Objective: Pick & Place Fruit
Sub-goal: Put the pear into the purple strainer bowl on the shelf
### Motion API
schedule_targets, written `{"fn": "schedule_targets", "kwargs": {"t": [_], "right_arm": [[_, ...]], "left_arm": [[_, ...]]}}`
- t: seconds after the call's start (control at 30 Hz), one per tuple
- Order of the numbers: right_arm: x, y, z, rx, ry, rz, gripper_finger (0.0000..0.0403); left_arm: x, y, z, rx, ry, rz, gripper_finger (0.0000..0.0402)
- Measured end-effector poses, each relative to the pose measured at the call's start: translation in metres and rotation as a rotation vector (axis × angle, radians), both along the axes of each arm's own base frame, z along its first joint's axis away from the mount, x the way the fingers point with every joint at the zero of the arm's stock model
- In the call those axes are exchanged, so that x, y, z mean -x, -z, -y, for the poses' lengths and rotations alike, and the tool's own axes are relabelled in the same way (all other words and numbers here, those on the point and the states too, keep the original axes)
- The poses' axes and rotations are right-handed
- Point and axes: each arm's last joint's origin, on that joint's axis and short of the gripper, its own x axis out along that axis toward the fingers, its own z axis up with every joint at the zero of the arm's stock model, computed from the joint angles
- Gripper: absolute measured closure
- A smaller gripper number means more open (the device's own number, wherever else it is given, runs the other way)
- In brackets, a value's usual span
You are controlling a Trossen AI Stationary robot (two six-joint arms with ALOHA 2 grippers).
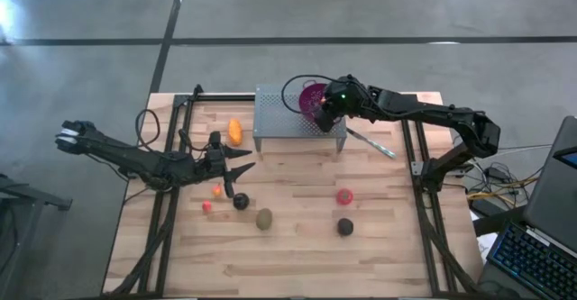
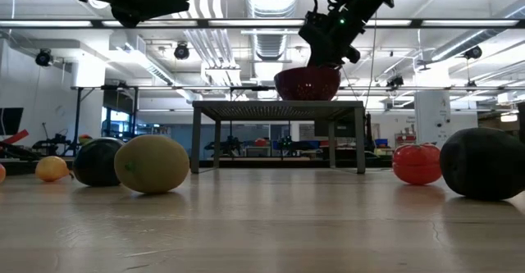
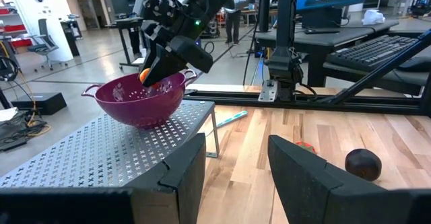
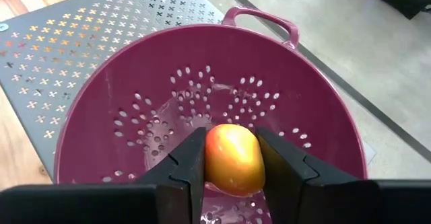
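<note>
right gripper (image 4: 231,158) is hanging over the purple perforated plastic bowl (image 4: 135,103), pinching a small orange-and-red ball fruit (image 4: 232,157) between its two dark fingers (image 4: 185,163), just above the bowl's inside. that bowl sits on the grey perforated metal stand (image 1: 279,115) by the far edge of the wooden table (image 1: 297,255).

left gripper (image 1: 242,162) hovers over the left half of the table, fingers spread with nothing between them.

rest of the fruit is on the wood: an elongated orange one (image 1: 235,131) left of the stand, a tiny orange ball (image 1: 216,190), a small red ball (image 1: 206,206), a near-black round (image 1: 241,202) and a brown-green oval (image 1: 264,219) near the middle. over toward the right edge there's a red round one (image 1: 344,196) and another near-black round (image 1: 345,226). a thin silver utensil (image 1: 371,142) lies right of the stand.
</note>
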Motion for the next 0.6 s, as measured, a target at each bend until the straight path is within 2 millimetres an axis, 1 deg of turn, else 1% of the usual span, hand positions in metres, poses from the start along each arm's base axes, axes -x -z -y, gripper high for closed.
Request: {"fn": "schedule_targets", "kwargs": {"t": [0.23,0.43,0.6], "right_arm": [[0.002,0.008,-0.001,-0.017,0.008,-0.016,0.0284],[0.002,0.015,-0.001,-0.014,0.007,-0.013,0.0298],[0.0,0.011,0.001,0.001,0.011,0.024,0.0297]], "left_arm": [[0.0,0.0,0.0,0.0,0.0,0.0,0.0234],[0.0,0.0,0.0,0.0,0.0,0.0,0.0234],[0.0,0.0,0.0,0.0,0.0,0.0,0.0234]]}}
